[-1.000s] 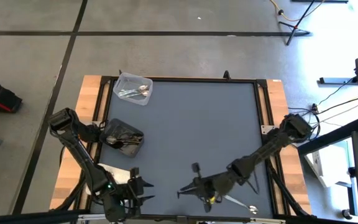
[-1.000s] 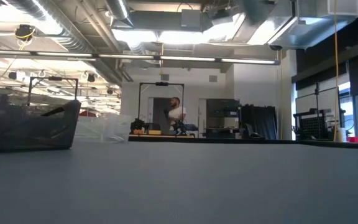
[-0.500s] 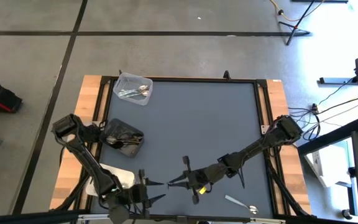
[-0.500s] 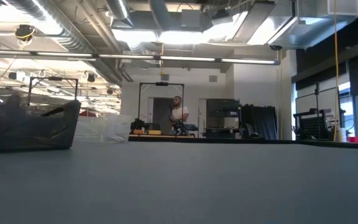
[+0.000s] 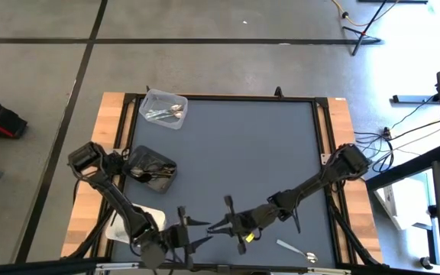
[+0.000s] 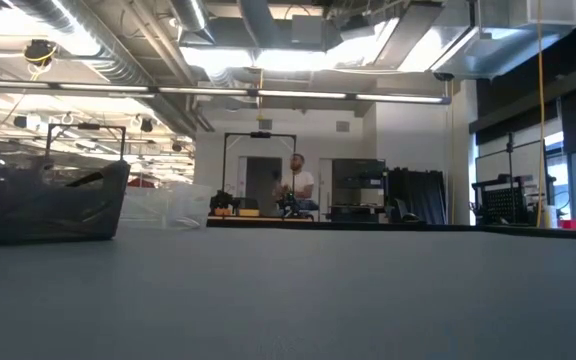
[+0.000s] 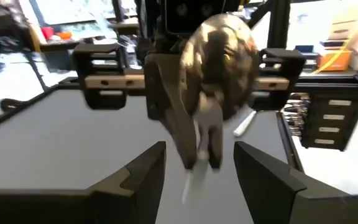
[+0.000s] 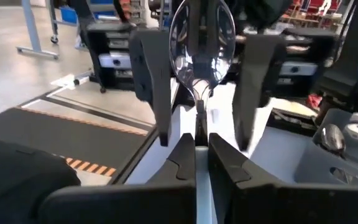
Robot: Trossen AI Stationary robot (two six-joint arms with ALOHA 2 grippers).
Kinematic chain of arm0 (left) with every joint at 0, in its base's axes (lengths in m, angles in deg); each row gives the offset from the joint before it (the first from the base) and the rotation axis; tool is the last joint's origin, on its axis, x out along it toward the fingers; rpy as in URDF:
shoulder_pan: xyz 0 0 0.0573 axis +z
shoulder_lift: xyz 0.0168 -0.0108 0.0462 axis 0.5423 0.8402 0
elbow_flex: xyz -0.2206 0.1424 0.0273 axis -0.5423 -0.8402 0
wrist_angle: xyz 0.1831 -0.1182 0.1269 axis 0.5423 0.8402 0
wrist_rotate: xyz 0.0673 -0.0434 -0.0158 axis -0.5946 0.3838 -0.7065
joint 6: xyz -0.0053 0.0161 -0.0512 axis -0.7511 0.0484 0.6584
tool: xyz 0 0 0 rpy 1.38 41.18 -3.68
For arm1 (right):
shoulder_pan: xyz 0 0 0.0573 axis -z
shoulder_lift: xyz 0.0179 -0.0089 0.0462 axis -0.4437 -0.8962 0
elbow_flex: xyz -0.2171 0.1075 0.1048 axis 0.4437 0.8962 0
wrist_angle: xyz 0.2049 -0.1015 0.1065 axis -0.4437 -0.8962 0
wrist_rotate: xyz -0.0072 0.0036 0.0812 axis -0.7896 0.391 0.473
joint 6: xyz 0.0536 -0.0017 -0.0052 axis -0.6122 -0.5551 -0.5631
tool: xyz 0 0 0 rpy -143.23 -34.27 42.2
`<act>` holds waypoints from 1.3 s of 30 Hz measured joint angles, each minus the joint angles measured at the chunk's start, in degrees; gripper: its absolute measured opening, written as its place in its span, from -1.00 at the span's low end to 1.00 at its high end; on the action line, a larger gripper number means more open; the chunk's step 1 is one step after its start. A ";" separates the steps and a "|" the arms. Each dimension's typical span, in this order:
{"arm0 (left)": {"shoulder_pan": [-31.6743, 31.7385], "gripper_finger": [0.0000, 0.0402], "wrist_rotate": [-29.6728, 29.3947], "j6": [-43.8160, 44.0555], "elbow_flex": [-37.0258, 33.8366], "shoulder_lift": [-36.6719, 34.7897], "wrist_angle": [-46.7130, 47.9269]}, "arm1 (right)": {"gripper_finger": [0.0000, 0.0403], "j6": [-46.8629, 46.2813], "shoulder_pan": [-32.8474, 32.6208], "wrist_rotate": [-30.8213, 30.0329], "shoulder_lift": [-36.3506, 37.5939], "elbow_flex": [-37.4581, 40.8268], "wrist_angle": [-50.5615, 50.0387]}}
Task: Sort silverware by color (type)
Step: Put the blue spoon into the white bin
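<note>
My right gripper (image 5: 215, 227) (image 8: 201, 140), over the table's near edge, is shut on a shiny silver spoon (image 8: 202, 43) whose bowl points toward the table's left. My left gripper (image 5: 197, 231) (image 7: 199, 149) faces it, open. Its two fingers stand on either side of the spoon's bowl (image 7: 219, 62) without touching it. A clear tub (image 5: 164, 109) at the far left holds silver spoons. A dark container (image 5: 151, 169) (image 6: 43, 205) on the left holds dark utensils. One more silver utensil (image 5: 295, 250) lies flat near the near-right corner. My right gripper pinches the spoon's handle (image 8: 200, 115) between its two fingers. The fingers come level from the table's right and lie along the handle. The spoon is lifted clear of the table, with its bowl (image 8: 202, 43) sticking out past the fingertips.
A white tray (image 5: 132, 219) sits at the near left, partly under my left arm. The middle and far right of the grey mat (image 5: 250, 153) are bare. A person (image 6: 298, 188) stands far back in the room.
My right gripper has carried the spoon toward the table's left and slightly toward the far edge. My left gripper has moved toward the table's right to meet it, so the spoon's bowl now stands between its open fingers.
</note>
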 joint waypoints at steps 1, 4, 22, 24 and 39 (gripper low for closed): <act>0.62 -0.08 1.57 0.00 -0.01 0.01 -0.40 | -0.97 -0.05 -0.04 -0.20 -0.20 0.01 0.02; 1.83 -0.08 4.54 -0.25 -0.02 0.02 -1.75 | -0.97 -0.99 -0.07 -0.59 -0.60 0.04 0.04; 1.12 -0.76 3.05 -4.34 -0.04 0.00 -3.63 | -0.96 -1.21 -0.03 -0.09 -0.68 0.04 0.41; 1.11 -0.89 2.96 -5.14 -0.04 0.00 -3.53 | -0.96 -1.81 -0.03 0.64 -0.68 0.02 0.45; -3.12 -0.94 4.66 -4.27 -0.04 -2.32 -0.43 | -0.50 -2.45 -1.50 0.96 1.87 0.02 -4.05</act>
